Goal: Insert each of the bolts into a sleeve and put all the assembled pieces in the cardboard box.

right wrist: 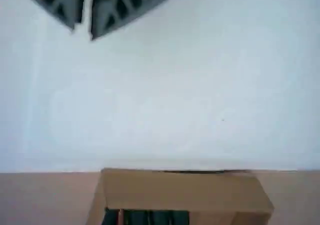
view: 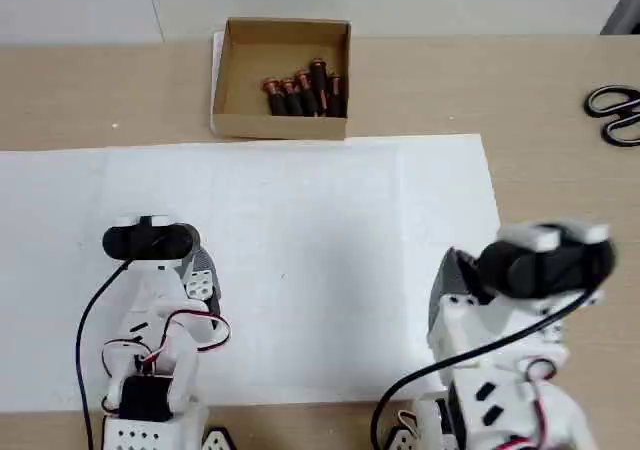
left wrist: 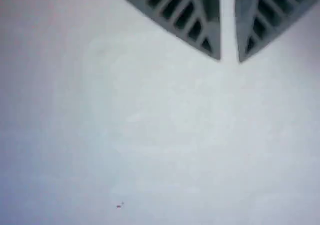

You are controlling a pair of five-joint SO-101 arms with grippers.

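Observation:
The open cardboard box (view: 280, 125) stands on the wooden table beyond the far edge of the white sheet. Several copper-and-black assembled pieces (view: 305, 92) lie side by side inside it. My left gripper (left wrist: 229, 60) hangs low over bare white paper at the near left, shut with nothing in it; the high view shows the left gripper (view: 203, 280) tucked beside its arm. My right gripper (right wrist: 83, 32) is shut and empty over the paper at the near right (view: 450, 280). Its wrist view takes in the box (right wrist: 182, 192) and dark pieces (right wrist: 145, 217) farther off.
A large white paper sheet (view: 320, 230) covers the middle of the table between the arms and the box. Black scissors (view: 615, 113) lie at the far right edge on the wood.

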